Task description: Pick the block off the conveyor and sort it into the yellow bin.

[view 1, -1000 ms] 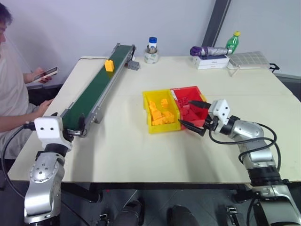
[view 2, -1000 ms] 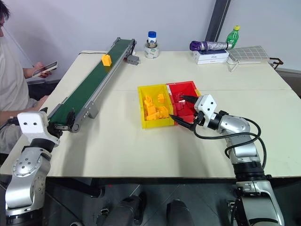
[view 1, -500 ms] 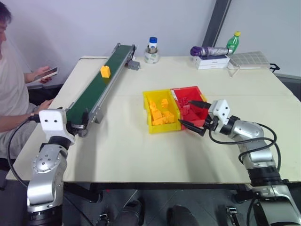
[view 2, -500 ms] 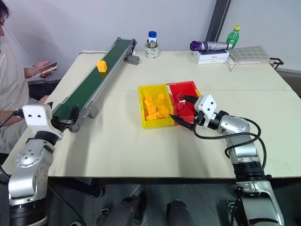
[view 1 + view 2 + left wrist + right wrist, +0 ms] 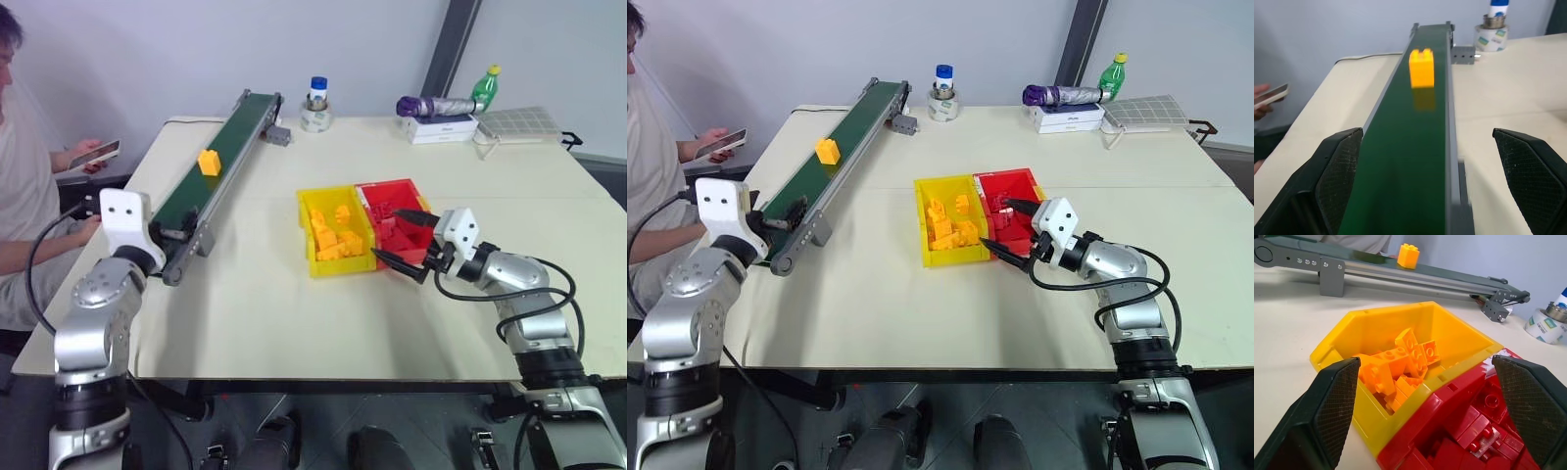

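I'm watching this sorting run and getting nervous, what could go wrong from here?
1. The block rides loose on the belt; the open left gripper waits at the end, so a late close could miss it.
2. The yellow bin is joined to the red bin, so a sloppy drop could land in red.

Two silver-grey jointed metal arms, white box at each wrist, looped black cables, black textured fingers point(image 5: 1339, 171) forming the jaws.
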